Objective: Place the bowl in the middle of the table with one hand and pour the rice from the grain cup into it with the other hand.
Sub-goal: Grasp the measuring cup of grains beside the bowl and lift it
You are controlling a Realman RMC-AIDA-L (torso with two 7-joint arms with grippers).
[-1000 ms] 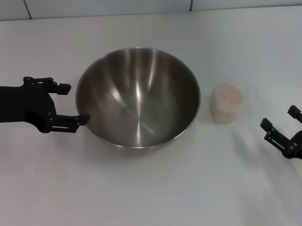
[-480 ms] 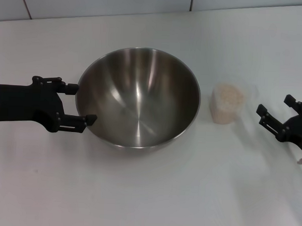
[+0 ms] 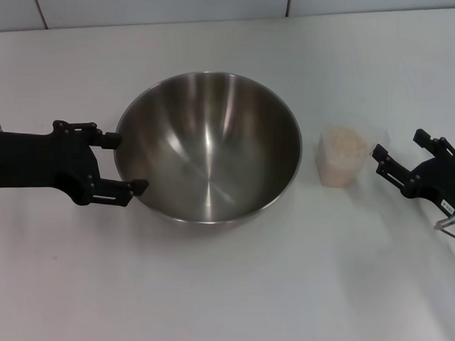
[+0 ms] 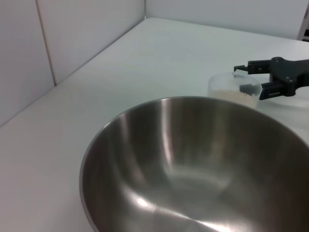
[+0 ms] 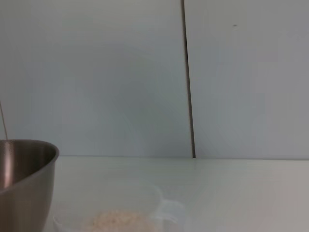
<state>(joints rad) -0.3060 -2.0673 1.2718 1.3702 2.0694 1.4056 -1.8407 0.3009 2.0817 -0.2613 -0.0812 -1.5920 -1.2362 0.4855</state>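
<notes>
The steel bowl (image 3: 207, 147) stands empty on the white table (image 3: 223, 290). My left gripper (image 3: 127, 162) is open at the bowl's left rim, one finger near the rim's top and the other by the outer wall. The clear grain cup (image 3: 342, 154), filled with rice (image 3: 343, 143), stands to the right of the bowl. My right gripper (image 3: 399, 143) is open just right of the cup, apart from it. The left wrist view shows the bowl (image 4: 193, 164), the cup (image 4: 231, 89) and the right gripper (image 4: 248, 79). The right wrist view shows the bowl's side (image 5: 24, 179) and the cup (image 5: 116, 220).
A tiled wall (image 3: 143, 3) runs along the table's far edge. Bare tabletop lies in front of the bowl and behind it.
My left gripper has moved right, closer around the bowl's left rim. My right gripper has moved left and away from me, toward the cup. The bowl and the cup have not moved.
</notes>
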